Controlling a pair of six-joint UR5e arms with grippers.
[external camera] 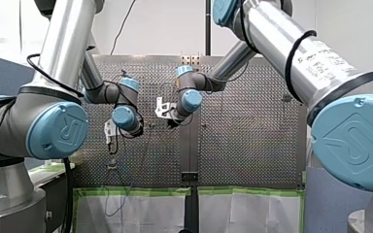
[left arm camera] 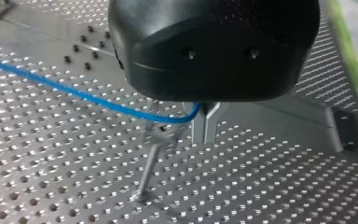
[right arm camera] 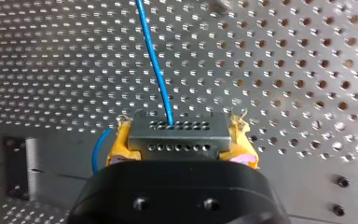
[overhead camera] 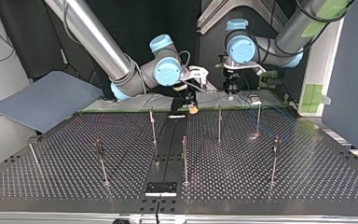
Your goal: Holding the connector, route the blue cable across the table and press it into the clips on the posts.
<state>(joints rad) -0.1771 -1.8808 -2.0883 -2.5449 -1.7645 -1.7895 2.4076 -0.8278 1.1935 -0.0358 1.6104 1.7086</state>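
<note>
In the right wrist view my right gripper (right arm camera: pixel 182 140) is shut with its yellow pads (right arm camera: pixel 120 142) on a grey metal connector (right arm camera: pixel 177 133) with rows of small holes. The blue cable (right arm camera: pixel 156 60) leaves the connector and runs ahead over the perforated table. In the left wrist view my left gripper (left arm camera: pixel 205 133) has its metal fingers shut on the blue cable (left arm camera: pixel 74 91), which trails off to one side. A thin post (left arm camera: pixel 148 168) stands just under it. In the top view my right gripper (overhead camera: pixel 192 106) and left gripper (overhead camera: pixel 230 93) hang side by side at the table's far edge.
Several thin posts stand across the table, among them one (overhead camera: pixel 152 123) near the middle, one (overhead camera: pixel 219 122) to its right and one (overhead camera: pixel 258 115) with a clip on top. A black plate (overhead camera: pixel 161 188) lies at the near edge. A blue-grey panel (overhead camera: pixel 42 100) leans at the left.
</note>
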